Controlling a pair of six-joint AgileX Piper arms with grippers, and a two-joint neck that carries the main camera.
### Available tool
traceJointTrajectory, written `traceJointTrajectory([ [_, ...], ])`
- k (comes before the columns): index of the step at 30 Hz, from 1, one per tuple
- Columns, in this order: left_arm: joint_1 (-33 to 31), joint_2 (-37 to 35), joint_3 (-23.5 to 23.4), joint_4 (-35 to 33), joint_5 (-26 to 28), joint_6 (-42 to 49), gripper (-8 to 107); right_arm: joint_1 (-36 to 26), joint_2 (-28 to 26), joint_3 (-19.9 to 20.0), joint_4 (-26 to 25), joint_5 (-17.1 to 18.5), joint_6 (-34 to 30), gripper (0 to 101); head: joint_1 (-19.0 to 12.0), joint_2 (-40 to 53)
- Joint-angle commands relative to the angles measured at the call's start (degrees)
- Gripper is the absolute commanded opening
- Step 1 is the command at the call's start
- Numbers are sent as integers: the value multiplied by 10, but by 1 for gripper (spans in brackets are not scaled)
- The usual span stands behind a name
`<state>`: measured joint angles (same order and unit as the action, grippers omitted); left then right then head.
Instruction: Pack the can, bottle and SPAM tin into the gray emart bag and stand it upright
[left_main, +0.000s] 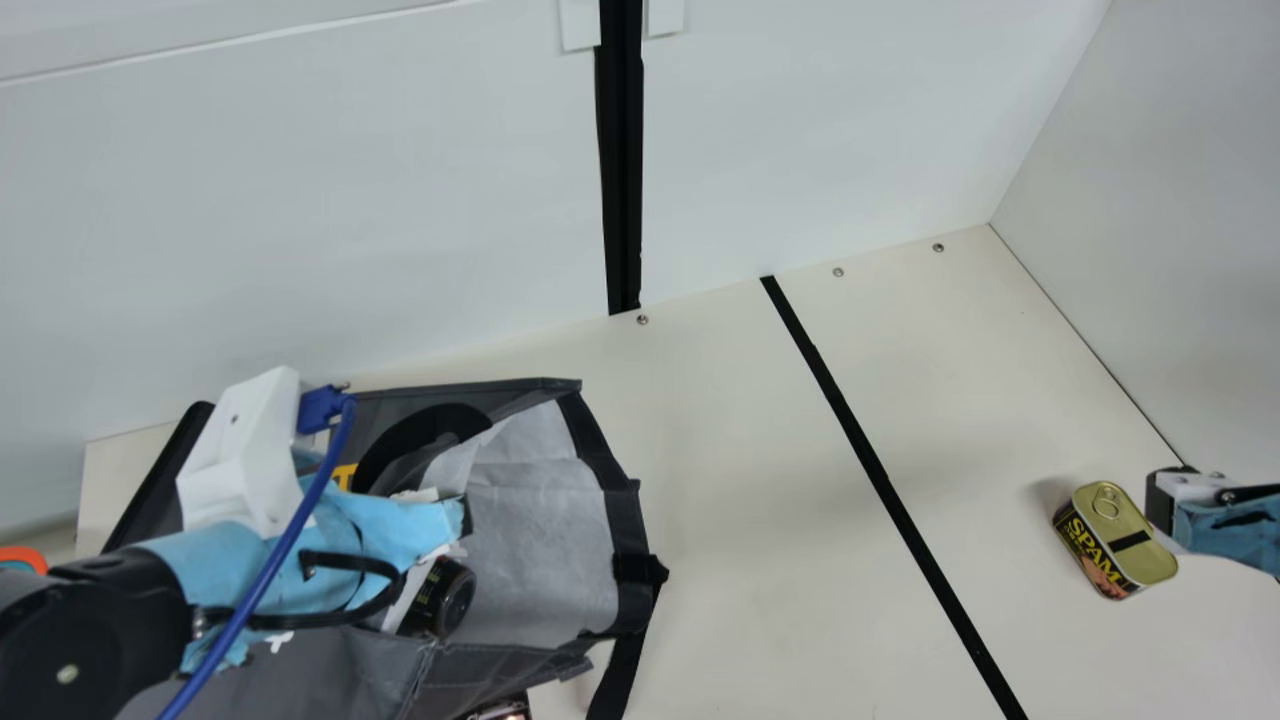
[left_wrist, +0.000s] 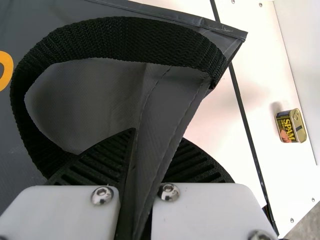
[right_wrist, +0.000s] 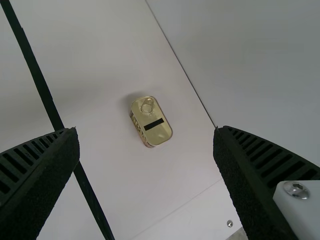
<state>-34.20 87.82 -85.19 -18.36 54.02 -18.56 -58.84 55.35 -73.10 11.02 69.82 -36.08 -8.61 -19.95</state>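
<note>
The gray emart bag (left_main: 540, 560) was clamped by the left gripper (left_main: 425, 530), reaching over it. The right gripper (left_main: 1163, 500) hung wide open beside the SPAM tin (left_main: 1115, 540), flat on the table (left_main: 720, 500), long axis roughly paralleling the black stripe (left_main: 884, 480).

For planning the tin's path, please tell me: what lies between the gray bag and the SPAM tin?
In the main view, a black strip crosses the table between the bag and the tin.
</note>
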Motion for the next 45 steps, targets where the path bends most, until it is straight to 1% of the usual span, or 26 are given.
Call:
traceJointTrajectory([
  [1, 0, 0, 0, 0, 0, 0, -8, -9, 6, 4, 10, 1, -30, 95, -14, 0],
  [12, 0, 0, 0, 0, 0, 0, -8, -45, 48, 29, 45, 1, -137, 95, -14, 0],
  [26, 0, 0, 0, 0, 0, 0, -8, -73, 105, 48, 59, 1, -249, 95, -14, 0],
  [36, 0, 0, 0, 0, 0, 0, -8, -88, 148, 52, 58, 1, -310, 95, -14, 0],
  [45, 0, 0, 0, 0, 0, 0, -8, -89, 189, 46, 51, 1, -341, 95, -14, 0],
])
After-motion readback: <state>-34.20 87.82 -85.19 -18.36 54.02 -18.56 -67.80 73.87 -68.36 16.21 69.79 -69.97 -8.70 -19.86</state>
